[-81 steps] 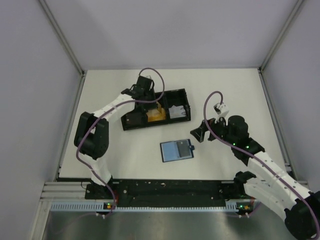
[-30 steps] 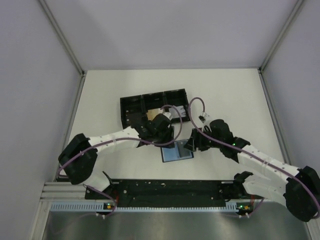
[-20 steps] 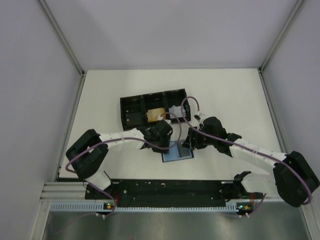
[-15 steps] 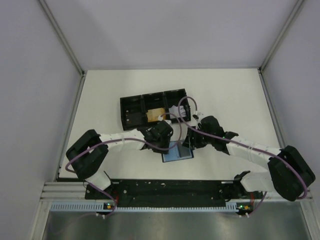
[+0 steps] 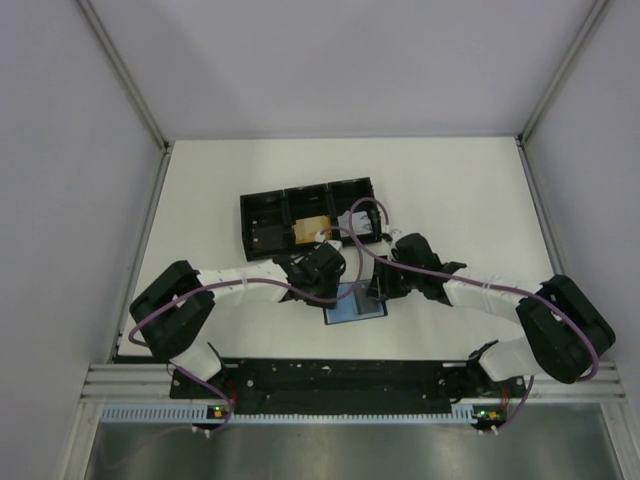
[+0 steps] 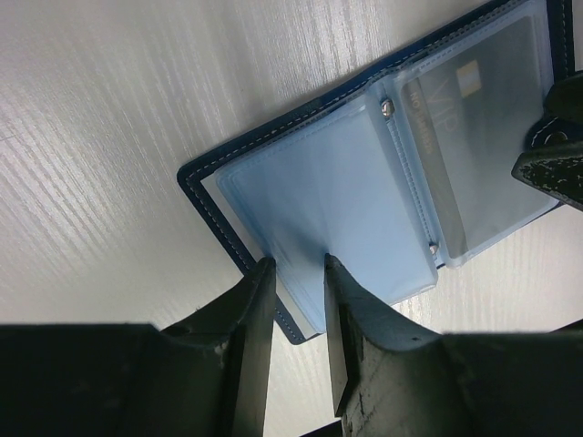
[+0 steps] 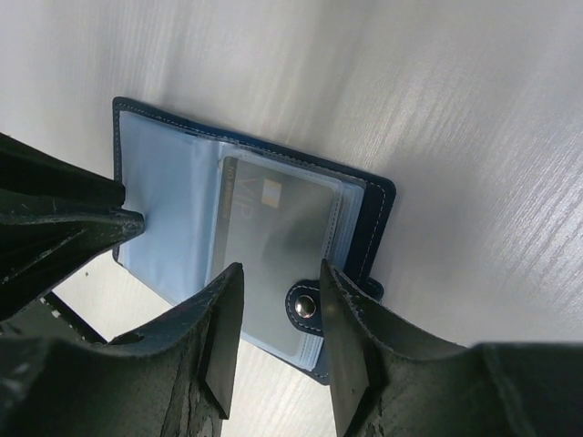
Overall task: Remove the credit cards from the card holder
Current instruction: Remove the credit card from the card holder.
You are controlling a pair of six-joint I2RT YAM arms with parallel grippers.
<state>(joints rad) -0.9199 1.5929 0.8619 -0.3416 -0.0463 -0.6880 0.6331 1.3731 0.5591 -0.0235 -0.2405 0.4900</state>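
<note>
The card holder lies open on the table, dark blue with pale blue sleeves. A grey credit card with a gold chip shows through the clear sleeve on its right half. Another credit card, orange-tan, lies in the middle compartment of the tray. My left gripper is open, its tips at the left outer edge of the left-hand sleeves. My right gripper is open too, its fingers standing either side of the snap tab with a gap only on the left.
A black three-compartment tray stands just behind the holder on the white table. Both arms reach in from the near edge and their grippers almost meet over the holder. Grey walls enclose the table on three sides.
The left arm has left the tray and the right arm has swung in from the right; both have come down on the holder. The left jaws have opened a little and the right jaws have narrowed. The holder stays put.
</note>
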